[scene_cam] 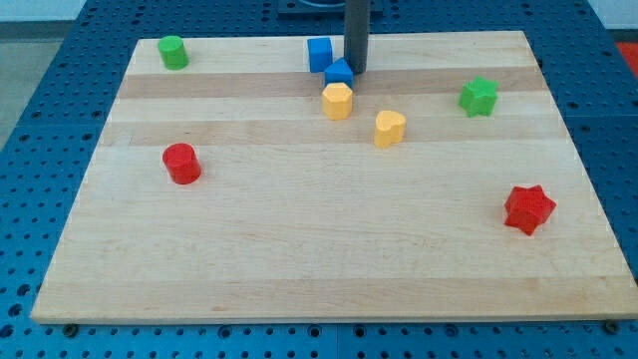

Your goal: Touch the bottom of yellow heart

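Note:
The yellow heart (pixel 389 128) lies on the wooden board (pixel 329 249), right of the middle and toward the view's top. My tip (pixel 355 72) stands near the view's top centre, up and to the left of the heart and apart from it. The tip is right beside a small blue block (pixel 339 73), at its right edge. A yellow hexagon-like block (pixel 337 101) sits just below that blue block, to the left of the heart.
A blue cube (pixel 319 54) stands left of the tip. A green cylinder (pixel 172 52) is at the top left, a red cylinder (pixel 181 164) at the left, a green star (pixel 478 97) at the right, a red star (pixel 528 209) at the lower right.

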Controlling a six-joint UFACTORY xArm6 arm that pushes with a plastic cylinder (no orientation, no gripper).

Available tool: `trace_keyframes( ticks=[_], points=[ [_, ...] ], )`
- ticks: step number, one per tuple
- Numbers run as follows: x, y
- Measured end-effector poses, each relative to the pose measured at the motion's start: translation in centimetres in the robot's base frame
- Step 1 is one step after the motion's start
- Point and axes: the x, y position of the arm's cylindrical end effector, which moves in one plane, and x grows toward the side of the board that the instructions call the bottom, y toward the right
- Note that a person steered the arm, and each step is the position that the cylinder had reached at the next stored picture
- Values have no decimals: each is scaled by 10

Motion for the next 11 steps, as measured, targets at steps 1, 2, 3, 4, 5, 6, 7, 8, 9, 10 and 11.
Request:
trace_keyframes(
  ticks=[1, 2, 3, 4, 5, 6, 7, 8, 9, 10, 11],
  points=[
    [0, 1],
    [9, 28],
    [33, 52],
    [59, 74],
    [87, 87],
    [100, 87],
    [116, 87],
    [147, 87],
    [147, 87],
    [148, 45],
    [148, 39]
  ],
)
